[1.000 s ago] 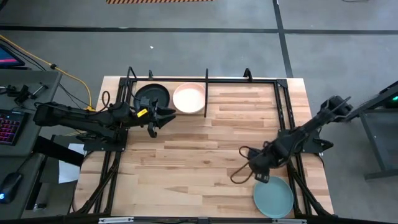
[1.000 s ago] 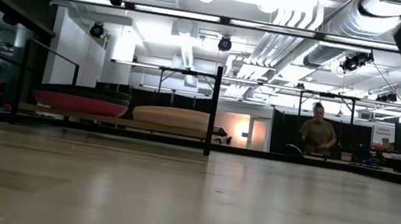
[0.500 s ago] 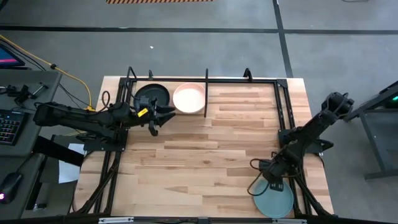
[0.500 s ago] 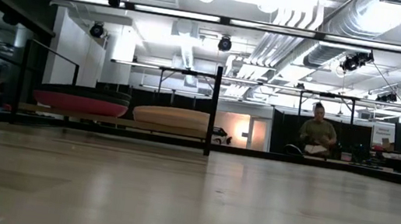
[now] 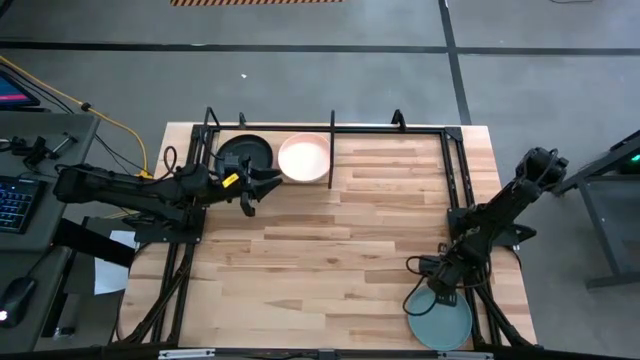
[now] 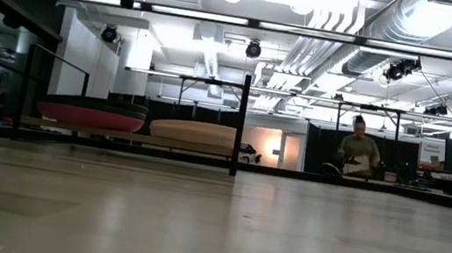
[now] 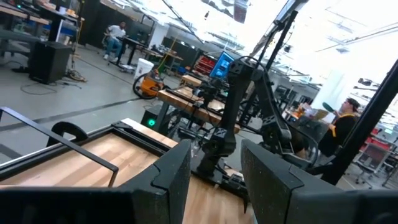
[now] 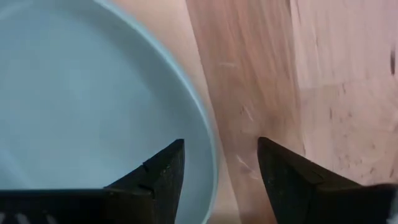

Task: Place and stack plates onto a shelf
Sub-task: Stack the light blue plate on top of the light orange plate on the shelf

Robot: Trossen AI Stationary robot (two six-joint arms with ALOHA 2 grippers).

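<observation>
Straddling the grey-green plate (image 8: 87, 106) rim, right hand (image 8: 221, 163) fingers apart, left hand (image 5: 262, 184) apart beside the shelf (image 5: 331, 130).

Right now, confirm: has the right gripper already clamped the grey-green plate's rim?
No. The right gripper is open, straddling the grey-green plate rim.

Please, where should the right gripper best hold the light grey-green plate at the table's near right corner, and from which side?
Probably at its rim. The grey-green plate lies flat and shallow, so only the thin edge fits between fingers. The right gripper already straddles the rim on the side toward the table's middle, jaws open, one finger over the plate, one outside.
</observation>
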